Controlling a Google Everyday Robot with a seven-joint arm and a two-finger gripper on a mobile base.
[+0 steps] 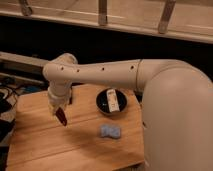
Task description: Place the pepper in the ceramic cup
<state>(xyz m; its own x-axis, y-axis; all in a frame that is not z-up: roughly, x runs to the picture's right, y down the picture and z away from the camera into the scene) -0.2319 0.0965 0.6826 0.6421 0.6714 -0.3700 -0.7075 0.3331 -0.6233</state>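
My gripper (58, 109) hangs from the white arm over the left part of the wooden table (45, 145). It is shut on the pepper (61, 118), a slim dark red piece that points down well above the tabletop. I cannot pick out a ceramic cup with certainty. A white long object (114, 100) lies in the black bowl (103, 102) to the right of the gripper.
A pale blue lumpy sponge-like piece (109, 131) lies on the table in front of the bowl. The large white arm body (180, 120) fills the right side. A small dark object (70, 95) sits behind the wrist. Cables lie at the far left.
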